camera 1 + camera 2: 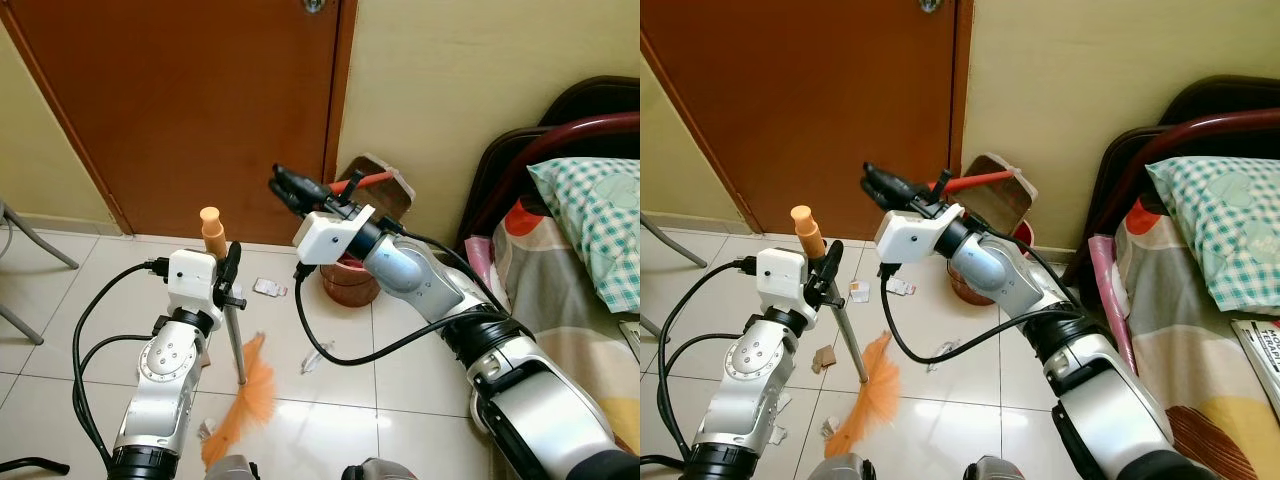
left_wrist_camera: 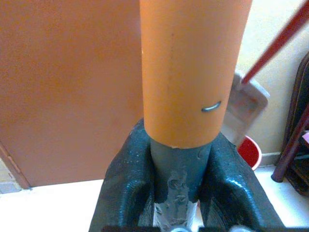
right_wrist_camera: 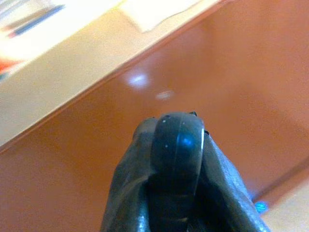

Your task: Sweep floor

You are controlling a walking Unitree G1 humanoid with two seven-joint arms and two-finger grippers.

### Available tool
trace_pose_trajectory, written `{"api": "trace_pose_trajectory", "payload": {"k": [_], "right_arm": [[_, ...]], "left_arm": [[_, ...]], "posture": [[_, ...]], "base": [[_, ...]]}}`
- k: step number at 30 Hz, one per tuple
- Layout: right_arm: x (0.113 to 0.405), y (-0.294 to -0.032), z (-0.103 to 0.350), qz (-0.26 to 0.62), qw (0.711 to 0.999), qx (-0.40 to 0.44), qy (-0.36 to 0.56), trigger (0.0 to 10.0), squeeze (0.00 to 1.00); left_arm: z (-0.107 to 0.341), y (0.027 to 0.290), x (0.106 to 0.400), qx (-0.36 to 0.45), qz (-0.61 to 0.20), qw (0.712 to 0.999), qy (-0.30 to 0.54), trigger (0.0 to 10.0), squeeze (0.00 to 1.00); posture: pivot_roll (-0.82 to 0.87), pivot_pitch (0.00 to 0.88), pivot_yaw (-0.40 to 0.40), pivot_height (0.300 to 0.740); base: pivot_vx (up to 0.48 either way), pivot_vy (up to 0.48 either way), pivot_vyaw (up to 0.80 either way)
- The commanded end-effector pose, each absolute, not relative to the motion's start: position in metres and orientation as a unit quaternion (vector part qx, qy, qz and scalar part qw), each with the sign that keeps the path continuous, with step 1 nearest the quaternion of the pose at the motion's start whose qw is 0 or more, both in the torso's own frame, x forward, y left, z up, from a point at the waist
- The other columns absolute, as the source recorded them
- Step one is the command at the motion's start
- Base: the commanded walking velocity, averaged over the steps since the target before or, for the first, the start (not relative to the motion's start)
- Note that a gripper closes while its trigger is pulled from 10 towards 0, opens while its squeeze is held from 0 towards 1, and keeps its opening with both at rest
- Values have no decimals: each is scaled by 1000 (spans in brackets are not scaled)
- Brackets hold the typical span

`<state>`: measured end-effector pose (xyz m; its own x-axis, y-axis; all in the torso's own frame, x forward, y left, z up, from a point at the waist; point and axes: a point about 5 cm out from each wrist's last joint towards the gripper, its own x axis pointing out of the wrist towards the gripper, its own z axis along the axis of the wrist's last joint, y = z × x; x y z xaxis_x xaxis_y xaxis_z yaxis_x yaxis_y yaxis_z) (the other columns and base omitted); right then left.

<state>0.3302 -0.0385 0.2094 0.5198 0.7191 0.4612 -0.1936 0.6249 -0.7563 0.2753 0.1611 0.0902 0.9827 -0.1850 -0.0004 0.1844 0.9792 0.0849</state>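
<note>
Broom (image 1: 238, 345): upright, slightly tilted, on the tiled floor (image 1: 400, 400) in front of the robot. Orange bristle head (image 1: 245, 405) down on the tiles, thin metal shaft rising to an orange grip end (image 1: 211, 232) at top. Left pincer (image 1: 230, 275) clenched on the shaft just below the orange grip; left wrist view confirms both black fingers (image 2: 123, 193) pressed against the grey shaft, orange sleeve directly above them.

Debris: small paper scraps on tiles near the broom. One white piece (image 1: 268, 288) just beyond the shaft toward the door, another crumpled bit (image 1: 312, 362) to robot's right of the bristles, brownish bits (image 1: 824, 358) on the left side by the left arm.

Right pincer (image 1: 285, 187): raised, well apart from the broom, pointing toward the door. Fingers closed on the end of the dustpan's handle; right wrist view shows the black tips (image 3: 176, 164) clamped round a black handle end against a brown door background.

Surroundings: brown wooden door (image 1: 190, 110) straight ahead, cream wall (image 1: 470, 90) to its right. In front of that wall, a dustpan (image 1: 385, 190) w/ red handle (image 1: 362, 181) hanging in the air from the right pincer, and a reddish-brown bucket (image 1: 350, 282) on the floor just below it, partly behind the right arm. Far right: bed (image 1: 560, 270) w/ dark red frame, patterned cover, green checked pillow (image 1: 595, 220). Far left edge: grey metal legs (image 1: 30, 250), item unidentified.
</note>
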Motion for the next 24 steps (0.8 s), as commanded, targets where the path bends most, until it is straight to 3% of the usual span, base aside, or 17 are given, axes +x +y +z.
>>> {"api": "trace_pose_trajectory", "payload": {"k": [1, 3, 8, 9, 15, 24], "right_arm": [[328, -36, 266, 240, 798, -273, -480, 10000, 0], [327, -35, 270, 237, 801, -262, -483, 10000, 0], [326, -36, 277, 222, 845, -167, -457, 10000, 0], [328, -40, 275, 209, 867, -130, -434, 10000, 0], [331, -55, 262, 186, 914, -38, -360, 10000, 0], [321, -87, 213, 135, 958, 5, -253, 10000, 0]], "left_arm": [[92, 158, 278, 44, -99, 994, -6, 10000, 0], [92, 157, 278, 44, -99, 994, -6, 10000, 0], [92, 156, 278, 43, -98, 994, -5, 10000, 0], [92, 156, 277, 43, -97, 994, -5, 10000, 0], [91, 158, 277, 43, -96, 994, -3, 10000, 0], [89, 159, 271, 48, -101, 994, 7, 10000, 0]], "posture": [[33, 42, -41, 740], [33, 42, -41, 740], [37, 43, -47, 740], [37, 43, -47, 740], [37, 46, -47, 740], [36, 72, -40, 740]], "base": [[0, 0, 0], [0, 0, 0], [0, 0, 0], [0, 0, 0], [0, 0, 0], [0, 0, 0]]}}
